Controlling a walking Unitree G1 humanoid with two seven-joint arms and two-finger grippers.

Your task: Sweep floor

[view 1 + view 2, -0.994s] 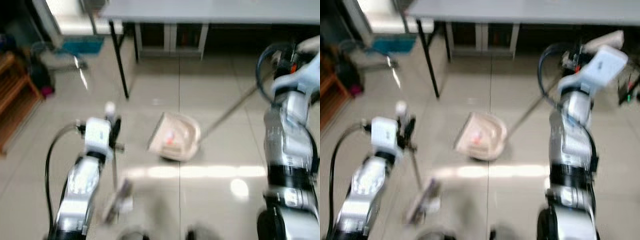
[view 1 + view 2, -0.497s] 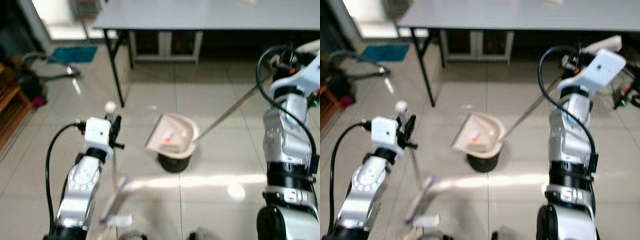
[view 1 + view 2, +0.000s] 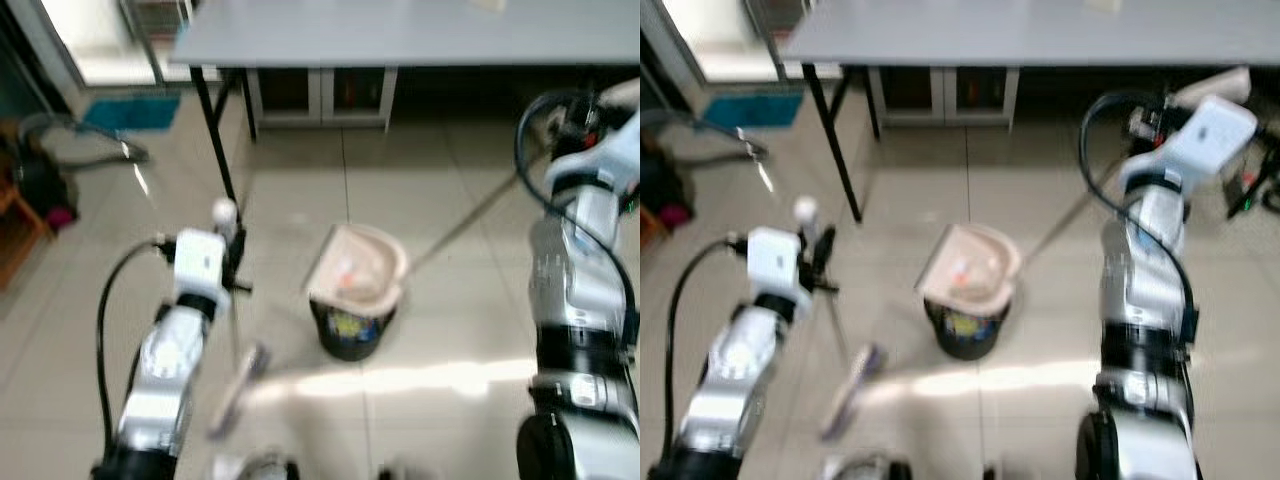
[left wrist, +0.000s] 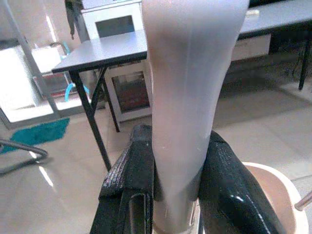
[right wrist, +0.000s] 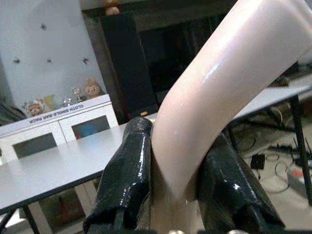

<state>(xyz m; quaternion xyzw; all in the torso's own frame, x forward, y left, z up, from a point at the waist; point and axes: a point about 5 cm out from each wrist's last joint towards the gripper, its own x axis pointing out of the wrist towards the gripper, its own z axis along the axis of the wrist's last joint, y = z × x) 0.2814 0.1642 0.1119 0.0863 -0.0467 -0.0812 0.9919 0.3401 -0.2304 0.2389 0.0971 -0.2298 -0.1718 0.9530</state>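
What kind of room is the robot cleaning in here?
Probably a home living or work room: a pale tiled floor, a long grey table with white cabinets behind it, and a white cupboard topped with small figurines.

Readable in the right wrist view: "CLOTH SINGLE-BAR RACK", small dark capitals along the top edge of a white cabinet [image 5: 63,127], beneath a row of small figurines [image 5: 63,97]. On the black bin [image 3: 350,328] under the dustpan, a yellow and blue label [image 3: 345,322], too blurred to read. No other legible text, brand, number or sign anywhere else
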